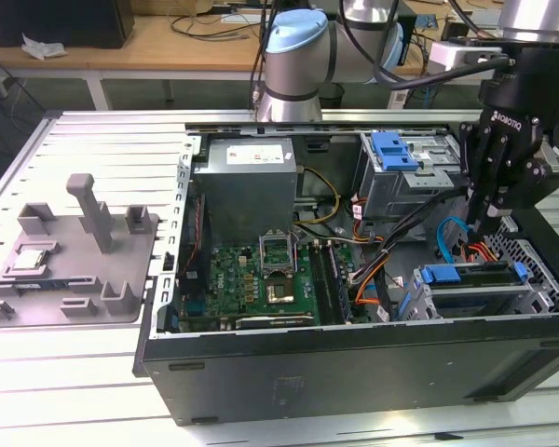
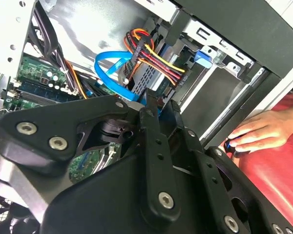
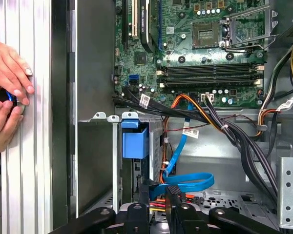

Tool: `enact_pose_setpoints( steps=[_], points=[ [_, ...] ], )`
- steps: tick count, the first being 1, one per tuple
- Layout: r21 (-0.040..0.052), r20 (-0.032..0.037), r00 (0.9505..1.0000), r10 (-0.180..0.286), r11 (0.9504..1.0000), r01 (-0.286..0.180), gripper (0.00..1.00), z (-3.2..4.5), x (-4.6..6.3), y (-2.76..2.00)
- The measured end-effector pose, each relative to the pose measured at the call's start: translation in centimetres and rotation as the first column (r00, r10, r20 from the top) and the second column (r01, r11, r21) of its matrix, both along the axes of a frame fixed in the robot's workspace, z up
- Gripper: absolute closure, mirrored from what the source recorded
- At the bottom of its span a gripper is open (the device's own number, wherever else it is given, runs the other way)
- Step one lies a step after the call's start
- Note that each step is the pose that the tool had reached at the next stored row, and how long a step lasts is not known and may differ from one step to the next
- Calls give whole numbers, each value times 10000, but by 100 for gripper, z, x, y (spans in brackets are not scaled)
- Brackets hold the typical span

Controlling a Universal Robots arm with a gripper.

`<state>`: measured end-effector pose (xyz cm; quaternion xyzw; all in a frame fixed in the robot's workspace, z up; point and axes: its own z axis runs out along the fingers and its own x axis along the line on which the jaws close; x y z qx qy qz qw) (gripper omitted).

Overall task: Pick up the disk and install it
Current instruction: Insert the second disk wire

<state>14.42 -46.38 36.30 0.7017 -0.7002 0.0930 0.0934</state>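
**Gripper low over the drive cage of the open computer case**

We cannot make out the disk itself with certainty. Inside the drive cage [image 1: 489, 289] at the exterior view's right end of the computer case [image 1: 354, 363] we see a flat unit with a blue bracket [image 1: 440, 274] at its end, which looks like the disk seated in its bay; its label is hidden. In the first wrist view the same blue bracket [image 3: 135, 141] sits at the cage's edge, with a blue data cable [image 3: 185, 183] looping beside it.

The gripper [image 1: 492, 219] hangs directly above the cage, its tips close to the cables there. The jaws look drawn close together, grasping nothing we can see, and their tips are in view in both wrist views.

The case also holds the green motherboard [image 1: 261, 279] and a grey power supply [image 1: 247, 182]. A person's hand [image 2: 256, 131] rests just outside the case wall beside the cage. On the worktop [image 1: 93, 149] beyond the motherboard end stands a grey fixture [image 1: 70, 251].
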Motion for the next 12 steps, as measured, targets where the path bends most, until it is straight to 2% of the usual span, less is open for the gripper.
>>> enact_pose_setpoints(
  steps=[4,10,12],
  points=[
    [0,0,10000,3,10000,-3,73,-6,-3,-53],
    [36,17,10000,2,10000,-2,73,-29,-22,-63],
    [139,38,10000,4,9999,-5,73,-36,-27,-62]
  ],
)
